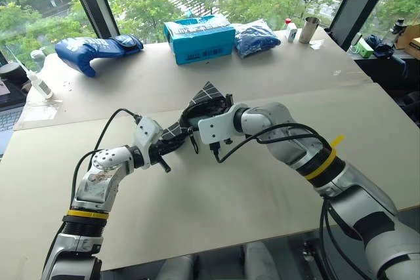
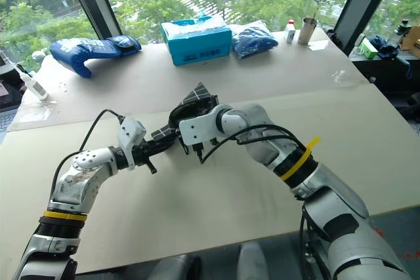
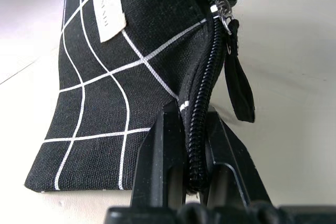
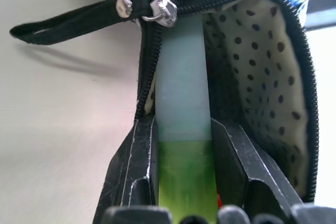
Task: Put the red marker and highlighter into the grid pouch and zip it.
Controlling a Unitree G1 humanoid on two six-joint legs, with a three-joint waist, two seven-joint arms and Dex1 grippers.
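Observation:
The grid pouch (image 1: pixel 209 95), black with white lines and a white label (image 3: pixel 107 6), is held above the table between both arms. My left gripper (image 3: pixel 191 111) is shut on the closed end of its zipper seam. The mouth gapes and shows a dotted lining (image 4: pixel 257 61). The zipper slider (image 4: pixel 157 9) and its black cord (image 4: pixel 63 22) sit at the edge of the opening. My right gripper (image 4: pixel 182 124) is shut on the highlighter (image 4: pixel 185 174), whose pale cap reaches into the mouth. The red marker is almost hidden.
At the table's far side stand a teal tissue box (image 1: pixel 199 40), two blue bags (image 1: pixel 98 49) (image 1: pixel 254 36), a metal cup (image 1: pixel 308 29) and a small bottle (image 1: pixel 291 31). A squeeze bottle (image 1: pixel 36 83) lies at the left edge.

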